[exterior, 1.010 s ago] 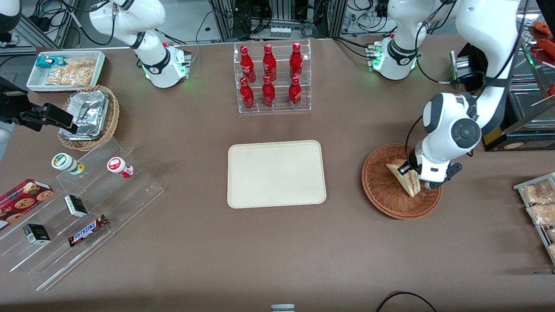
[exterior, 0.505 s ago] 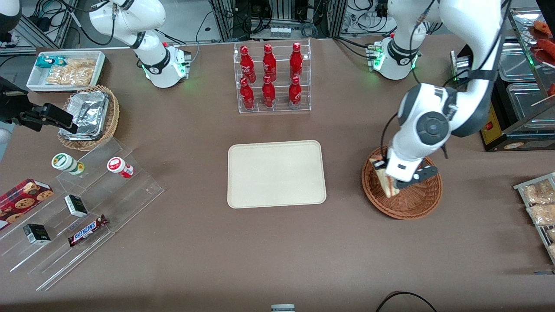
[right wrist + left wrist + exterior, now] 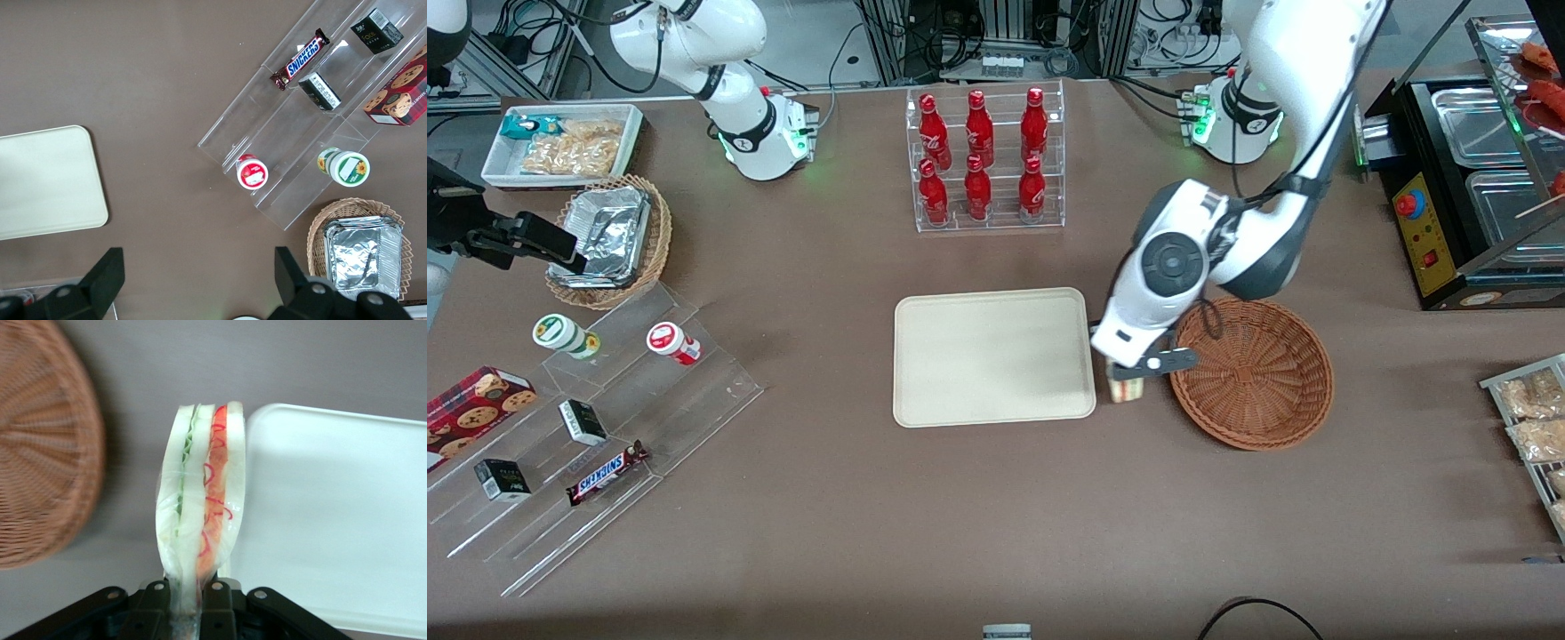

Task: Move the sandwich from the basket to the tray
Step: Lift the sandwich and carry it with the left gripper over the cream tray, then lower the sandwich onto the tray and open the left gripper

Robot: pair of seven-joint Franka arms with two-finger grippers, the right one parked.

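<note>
My left gripper (image 3: pixel 1127 378) is shut on the sandwich (image 3: pixel 1126 388), a white bread wedge with red, green and yellow layers. It holds it in the air over the bare table between the reddish-brown wicker basket (image 3: pixel 1263 391) and the cream tray (image 3: pixel 993 356), close to the tray's edge. In the left wrist view the sandwich (image 3: pixel 200 493) stands on edge between the fingers (image 3: pixel 155 603), with the basket (image 3: pixel 47 453) on one side and the tray (image 3: pixel 333 513) on the other. The basket holds nothing that I can see.
A clear rack of red bottles (image 3: pixel 983 160) stands farther from the camera than the tray. A tan basket with foil containers (image 3: pixel 609 240), a white snack bin (image 3: pixel 560 147) and a clear stepped stand with snacks (image 3: pixel 587 418) lie toward the parked arm's end. Metal trays (image 3: pixel 1485 133) stand toward the working arm's end.
My left gripper has lifted the sandwich out of the basket and carried it sideways toward the tray. The basket now shows empty.
</note>
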